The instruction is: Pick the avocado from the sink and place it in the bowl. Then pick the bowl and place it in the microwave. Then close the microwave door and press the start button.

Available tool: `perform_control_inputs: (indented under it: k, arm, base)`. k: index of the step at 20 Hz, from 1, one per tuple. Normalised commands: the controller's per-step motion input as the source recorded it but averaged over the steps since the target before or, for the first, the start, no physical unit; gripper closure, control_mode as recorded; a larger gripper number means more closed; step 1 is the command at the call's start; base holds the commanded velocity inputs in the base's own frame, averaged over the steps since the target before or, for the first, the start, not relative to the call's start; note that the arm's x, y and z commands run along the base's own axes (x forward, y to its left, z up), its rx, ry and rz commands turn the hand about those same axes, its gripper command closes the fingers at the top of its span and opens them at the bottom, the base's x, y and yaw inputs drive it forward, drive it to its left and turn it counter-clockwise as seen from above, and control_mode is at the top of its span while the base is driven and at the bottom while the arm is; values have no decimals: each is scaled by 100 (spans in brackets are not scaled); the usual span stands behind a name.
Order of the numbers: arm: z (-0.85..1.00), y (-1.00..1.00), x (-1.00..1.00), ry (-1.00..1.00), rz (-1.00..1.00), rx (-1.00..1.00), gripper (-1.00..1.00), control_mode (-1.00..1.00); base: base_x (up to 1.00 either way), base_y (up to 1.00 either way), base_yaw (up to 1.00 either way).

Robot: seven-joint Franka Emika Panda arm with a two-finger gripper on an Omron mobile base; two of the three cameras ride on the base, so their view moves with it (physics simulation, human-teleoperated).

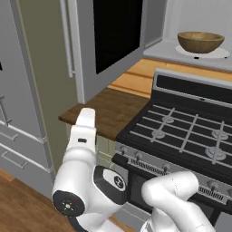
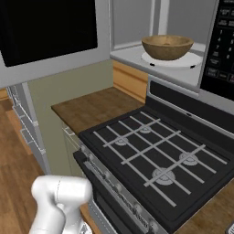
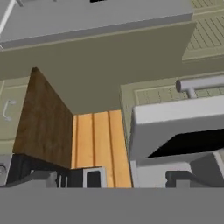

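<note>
The brown wooden bowl point(image 1: 200, 41) point(image 2: 167, 46) sits on the white turntable plate point(image 2: 195, 60) inside the microwave point(image 2: 137, 27). The black control strip point(image 2: 221, 45) is to its right. The microwave door point(image 1: 86, 68) point(image 2: 45, 32) point(image 3: 175, 116) stands swung wide open to the left, its black window facing the room and its bar handle point(image 1: 68, 36) point(image 3: 201, 83) at the far edge. My gripper point(image 3: 111, 178) is open and empty, low in front of the counter and looking up at the door's underside. The avocado is hidden and the sink is out of view.
A black gas stove point(image 1: 181, 131) point(image 2: 160, 155) with grates stands below the microwave. A wooden counter point(image 1: 104, 108) point(image 2: 91, 107) lies left of it under the open door. Grey drawers point(image 1: 13, 136) line the far left, above a wood floor.
</note>
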Motion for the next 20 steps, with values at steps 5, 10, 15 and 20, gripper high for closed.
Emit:
perform_control_inputs:
  k: [5,10,15,20]
  arm:
    - [-17,51,87,-1,-10,-4,-100,-100]
    - [0,18,68,0,-18,0,-100,-100]
    - [0,1,68,0,-20,0,-100,-100]
    - [0,0,44,-1,-14,0,-100,-100]
  base:
    - [0,0,0]
    - [0,0,0]
    - [0,0,0]
    - [0,0,0]
